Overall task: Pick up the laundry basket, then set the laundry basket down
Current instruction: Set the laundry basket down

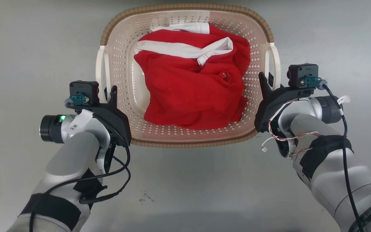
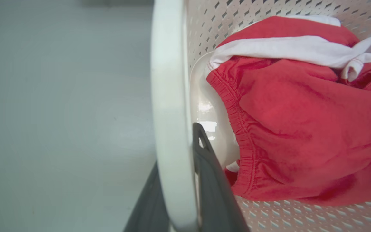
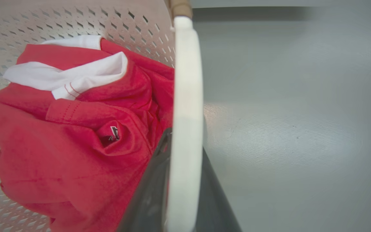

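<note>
The cream perforated laundry basket (image 1: 185, 141) with a brown woven rim sits at top centre of the head view, holding a red and white garment (image 1: 192, 87). My left gripper (image 1: 108, 93) is at the basket's left white loop handle (image 1: 100, 69), my right gripper (image 1: 266, 82) at the right handle (image 1: 275, 64). In the left wrist view the handle (image 2: 167, 96) runs between the dark fingers (image 2: 211, 180), which press it from both sides. The right wrist view shows the same: the handle (image 3: 187, 80) clamped between the fingers (image 3: 153, 187). Whether the basket touches the floor, I cannot tell.
Smooth grey floor (image 1: 185, 193) surrounds the basket on every side. A black cable (image 1: 121, 174) loops from my left forearm, and thin wires (image 1: 285, 138) hang by my right wrist.
</note>
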